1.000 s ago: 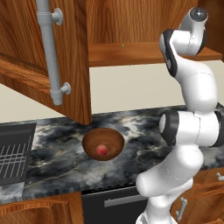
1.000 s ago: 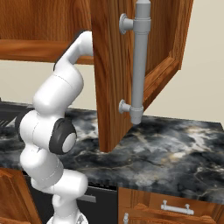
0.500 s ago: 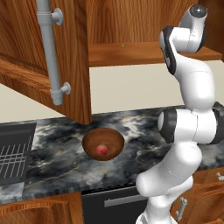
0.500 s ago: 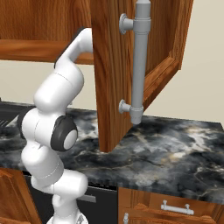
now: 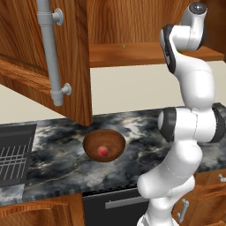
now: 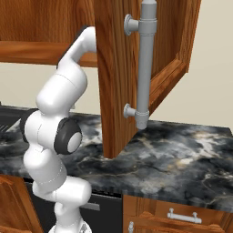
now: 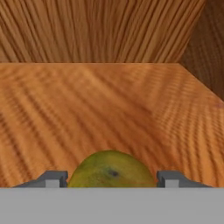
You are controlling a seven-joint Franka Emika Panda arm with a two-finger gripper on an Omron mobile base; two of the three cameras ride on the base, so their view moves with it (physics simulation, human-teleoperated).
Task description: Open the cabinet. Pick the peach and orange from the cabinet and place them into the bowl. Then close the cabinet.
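The orange [image 7: 111, 169], a yellow-green round fruit, lies on the cabinet's wooden shelf [image 7: 109, 109] right in front of the hand. My gripper [image 7: 111, 180] straddles it, and its grey fingertips [image 7: 53, 179] sit against the fruit's left and right sides. The cabinet [image 5: 145, 26] stands open, and my arm reaches up into it. On the counter below sits the dark wooden bowl [image 5: 90, 140], with the reddish peach [image 5: 103, 151] lying in it.
The left door [image 5: 26, 57] with its long grey bar handle [image 5: 50, 53] swings out over the counter. The right door [image 6: 118, 68] and its handle [image 6: 144, 63] hang beside my arm. A dark marbled counter [image 5: 141, 128] runs below, with a sink rack [image 5: 11, 154] at the left.
The jaws have narrowed in on the orange. The arm and the doors have hardly moved.
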